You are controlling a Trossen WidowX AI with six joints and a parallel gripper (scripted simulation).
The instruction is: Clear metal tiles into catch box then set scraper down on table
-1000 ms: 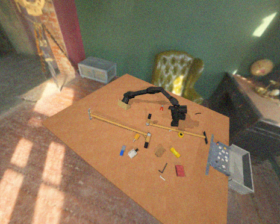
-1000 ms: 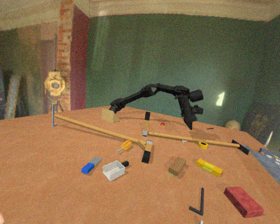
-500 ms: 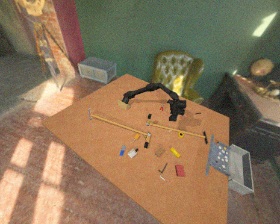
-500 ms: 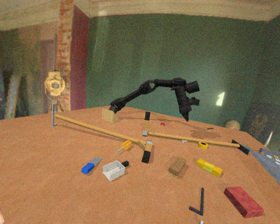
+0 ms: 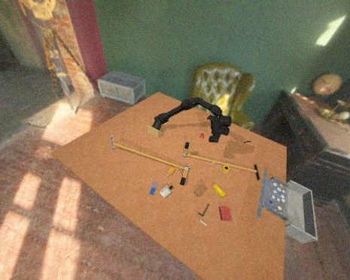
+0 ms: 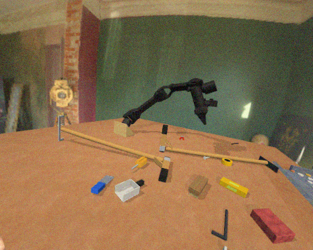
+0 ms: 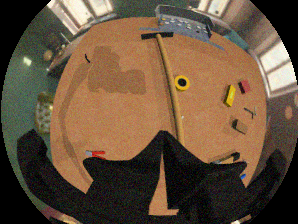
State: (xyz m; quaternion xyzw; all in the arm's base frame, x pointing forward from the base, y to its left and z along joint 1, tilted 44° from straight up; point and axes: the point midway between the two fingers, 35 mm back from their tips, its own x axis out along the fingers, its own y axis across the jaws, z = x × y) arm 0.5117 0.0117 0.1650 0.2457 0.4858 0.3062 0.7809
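Observation:
A long wooden-shafted scraper with a wide black blade lies on the table, its blade near the steel plate. A second long tool with a grey metal head lies at the left. Several pale metal tiles are on the plate, beside the grey catch box at its far end. My gripper is shut with nothing in it, raised above the table, behind the black-bladed scraper's shaft in the top and exterior views.
A yellow tape ring lies close beside the scraper's shaft. A yellow block, brown block and red block lie on the front side. Red-handled pliers lie on the arm's side, with a small white tray farther forward.

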